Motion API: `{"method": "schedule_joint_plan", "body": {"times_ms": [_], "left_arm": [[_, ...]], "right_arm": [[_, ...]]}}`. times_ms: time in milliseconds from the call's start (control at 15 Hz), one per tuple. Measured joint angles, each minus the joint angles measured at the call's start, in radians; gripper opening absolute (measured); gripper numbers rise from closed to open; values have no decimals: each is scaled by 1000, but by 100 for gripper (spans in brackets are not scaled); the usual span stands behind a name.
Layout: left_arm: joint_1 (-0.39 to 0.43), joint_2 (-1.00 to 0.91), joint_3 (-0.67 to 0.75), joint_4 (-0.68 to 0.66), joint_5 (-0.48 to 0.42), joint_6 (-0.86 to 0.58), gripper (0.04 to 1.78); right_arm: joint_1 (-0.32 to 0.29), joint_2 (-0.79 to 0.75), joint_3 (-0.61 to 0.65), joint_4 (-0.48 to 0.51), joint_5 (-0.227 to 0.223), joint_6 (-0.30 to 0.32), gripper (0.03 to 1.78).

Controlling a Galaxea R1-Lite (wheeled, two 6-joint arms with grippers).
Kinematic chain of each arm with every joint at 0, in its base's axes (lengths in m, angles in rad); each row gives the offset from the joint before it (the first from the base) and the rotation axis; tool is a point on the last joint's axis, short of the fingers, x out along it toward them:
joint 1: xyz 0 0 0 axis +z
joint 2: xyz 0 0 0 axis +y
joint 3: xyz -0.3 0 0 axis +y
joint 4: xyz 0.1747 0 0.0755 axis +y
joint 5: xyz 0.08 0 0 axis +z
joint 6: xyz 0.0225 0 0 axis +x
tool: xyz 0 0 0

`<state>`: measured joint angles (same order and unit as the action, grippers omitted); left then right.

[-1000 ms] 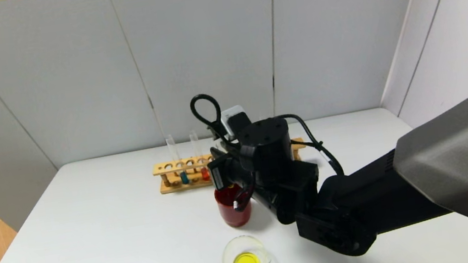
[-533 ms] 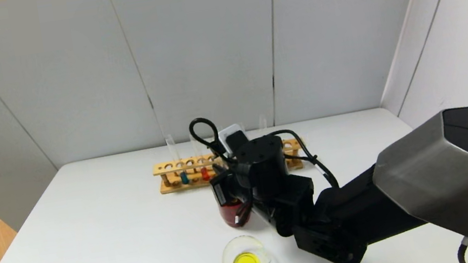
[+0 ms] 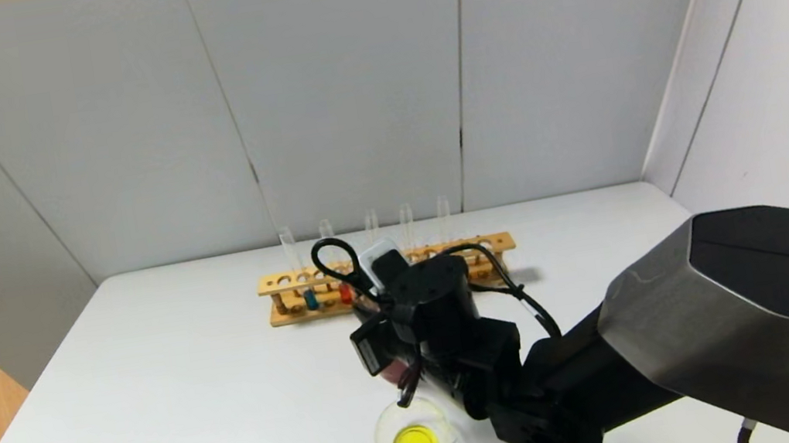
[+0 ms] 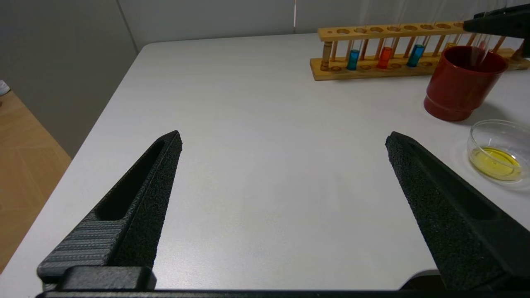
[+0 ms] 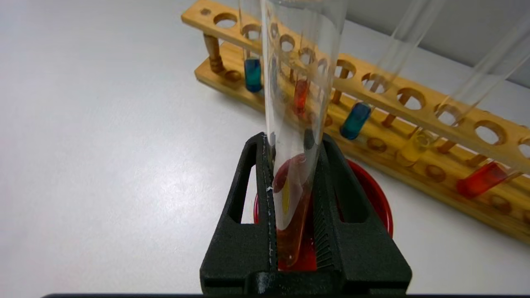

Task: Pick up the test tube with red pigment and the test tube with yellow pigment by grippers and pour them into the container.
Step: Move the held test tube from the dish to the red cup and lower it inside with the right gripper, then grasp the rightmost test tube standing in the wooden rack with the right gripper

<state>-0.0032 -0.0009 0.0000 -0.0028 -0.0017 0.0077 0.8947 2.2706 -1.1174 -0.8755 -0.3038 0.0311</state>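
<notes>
My right gripper (image 5: 290, 138) is shut on a clear test tube (image 5: 298, 82) and holds it upright with its rounded bottom over the dark red cup (image 5: 372, 186). The tube's bottom looks amber against the red; I cannot tell the liquid's colour. In the head view this gripper (image 3: 394, 366) hangs just behind the container (image 3: 392, 411), a low clear glass cup with yellow liquid in it. A red tube (image 5: 301, 93), a second red one (image 5: 482, 180) and a pale yellow tube (image 5: 414, 149) stand in the wooden rack (image 5: 372, 82). My left gripper (image 4: 283, 138) is open and empty over bare table.
The rack (image 3: 278, 282) stands across the back of the white table, with teal tubes (image 5: 252, 74) in it too. The red cup (image 4: 459, 91) stands between rack and container (image 4: 497, 123). The table's left edge drops to a wooden floor (image 4: 25, 136).
My right arm has come down and toward the table's front with the tube in its jaws. The gripper now sits lower over the red cup, closer to the container.
</notes>
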Motion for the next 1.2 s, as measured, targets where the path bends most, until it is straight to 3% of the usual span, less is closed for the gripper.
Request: {"method": "schedule_joint_plan", "body": {"times_ms": [200, 333, 667, 867, 1200], "left_arm": [[0, 0, 0, 0, 0, 0, 174], [0, 0, 0, 0, 0, 1, 174], [0, 0, 0, 0, 0, 0, 174], [0, 0, 0, 0, 0, 1, 174], [0, 0, 0, 0, 0, 0, 174]], "right_arm": [[6, 11, 1, 0, 0, -23, 41], [7, 14, 2, 0, -1, -28, 57], [10, 11, 2, -1, -7, -31, 137], [6, -24, 4, -4, -9, -41, 167], [-48, -169, 112, 0, -14, -100, 175]]}}
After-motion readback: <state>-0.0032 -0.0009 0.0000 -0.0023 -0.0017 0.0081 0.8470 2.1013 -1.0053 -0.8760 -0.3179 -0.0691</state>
